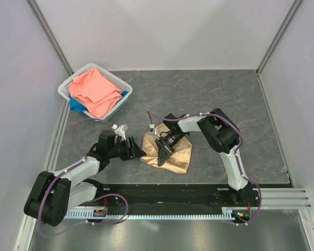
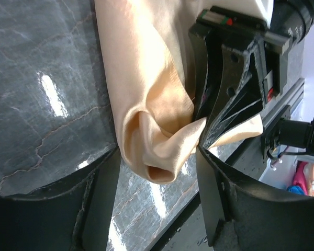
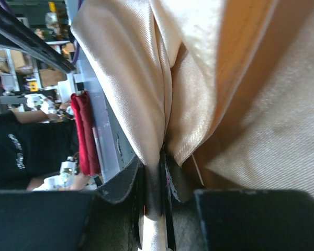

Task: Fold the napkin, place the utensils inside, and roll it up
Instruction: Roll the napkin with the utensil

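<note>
- Pinching a raised fold of the peach-gold satin napkin (image 3: 240, 104), the right gripper (image 3: 157, 177) has its 2 jaws pressed almost together, with cloth squeezed in the narrow slot between them.
- Seen from above, the right gripper (image 1: 163, 152) sits over the left half of the napkin (image 1: 177, 155). The napkin lies crumpled on the dark marbled table (image 1: 225, 94), between the 2 arms and toward the near edge.
- The left gripper (image 1: 140, 152) is low at the napkin's left edge, pointing at the cloth. Its jaws stand wide apart and grip nothing.
- In the left wrist view, a rounded fold of the napkin (image 2: 146, 104) bulges into the gap of the left gripper (image 2: 157, 157), between its 2 spread fingers (image 2: 102, 204). Whether either finger touches the cloth cannot be told.
- The same view shows the right gripper (image 2: 203, 123) just beyond, its dark fingers meeting on the satin where the creases gather.
- A white lattice basket (image 1: 112, 77) stands at the far left of the table, well apart from the napkin. It holds a coral-pink cloth (image 1: 94, 89) lying over a blue cloth (image 1: 77, 106).
</note>
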Available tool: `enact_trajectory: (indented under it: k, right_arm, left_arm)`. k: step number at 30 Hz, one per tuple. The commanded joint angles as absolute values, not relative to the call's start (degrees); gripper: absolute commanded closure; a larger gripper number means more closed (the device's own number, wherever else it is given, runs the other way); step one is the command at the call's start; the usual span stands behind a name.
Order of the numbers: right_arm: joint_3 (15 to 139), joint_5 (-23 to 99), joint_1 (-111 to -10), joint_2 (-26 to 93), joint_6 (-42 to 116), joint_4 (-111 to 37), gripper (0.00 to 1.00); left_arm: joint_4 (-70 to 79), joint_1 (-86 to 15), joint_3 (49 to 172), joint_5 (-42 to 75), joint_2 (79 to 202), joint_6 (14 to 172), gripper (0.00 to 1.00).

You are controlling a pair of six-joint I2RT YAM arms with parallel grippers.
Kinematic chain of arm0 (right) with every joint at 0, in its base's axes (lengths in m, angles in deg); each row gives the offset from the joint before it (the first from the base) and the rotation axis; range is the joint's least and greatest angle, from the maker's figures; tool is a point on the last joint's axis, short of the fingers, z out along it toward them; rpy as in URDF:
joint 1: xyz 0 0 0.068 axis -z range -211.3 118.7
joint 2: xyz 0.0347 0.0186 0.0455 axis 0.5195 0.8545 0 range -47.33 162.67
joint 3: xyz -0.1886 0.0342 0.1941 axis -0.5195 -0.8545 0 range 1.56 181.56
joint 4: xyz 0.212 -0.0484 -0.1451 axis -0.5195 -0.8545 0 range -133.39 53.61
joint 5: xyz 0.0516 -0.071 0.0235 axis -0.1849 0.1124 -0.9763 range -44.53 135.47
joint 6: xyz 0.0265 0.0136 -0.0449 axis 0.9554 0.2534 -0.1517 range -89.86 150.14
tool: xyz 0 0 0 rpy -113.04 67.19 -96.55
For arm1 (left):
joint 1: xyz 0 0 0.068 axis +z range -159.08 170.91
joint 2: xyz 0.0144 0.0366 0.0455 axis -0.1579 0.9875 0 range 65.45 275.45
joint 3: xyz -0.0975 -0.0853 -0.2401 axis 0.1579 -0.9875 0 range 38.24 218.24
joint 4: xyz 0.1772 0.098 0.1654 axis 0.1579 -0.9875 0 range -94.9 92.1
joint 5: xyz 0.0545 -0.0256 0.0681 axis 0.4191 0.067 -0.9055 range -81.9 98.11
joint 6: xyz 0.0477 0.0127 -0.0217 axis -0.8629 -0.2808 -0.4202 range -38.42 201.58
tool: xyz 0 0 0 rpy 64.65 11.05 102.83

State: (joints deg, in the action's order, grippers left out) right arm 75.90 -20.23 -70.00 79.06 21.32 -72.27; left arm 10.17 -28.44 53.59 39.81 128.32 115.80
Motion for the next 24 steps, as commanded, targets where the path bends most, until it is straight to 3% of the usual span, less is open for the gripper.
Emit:
enact_trajectory:
  k: [1,15,24]
  right_arm:
    - [77.14,-17.73,-68.92,82.48,17.75,-71.46,0.79]
    - [77.23,-17.29,-68.74,83.45,18.01,-71.46,0.79]
    - [77.41,-15.80,-68.74,80.56,19.15,-71.72,0.77]
  left_arm:
    - [14.05,-29.21,53.00,41.59,130.13,112.79,0.35]
    - [15.63,-29.65,54.76,38.69,134.61,112.08,0.52]
    - [10.54,-29.56,57.66,37.02,137.17,112.96,0.87]
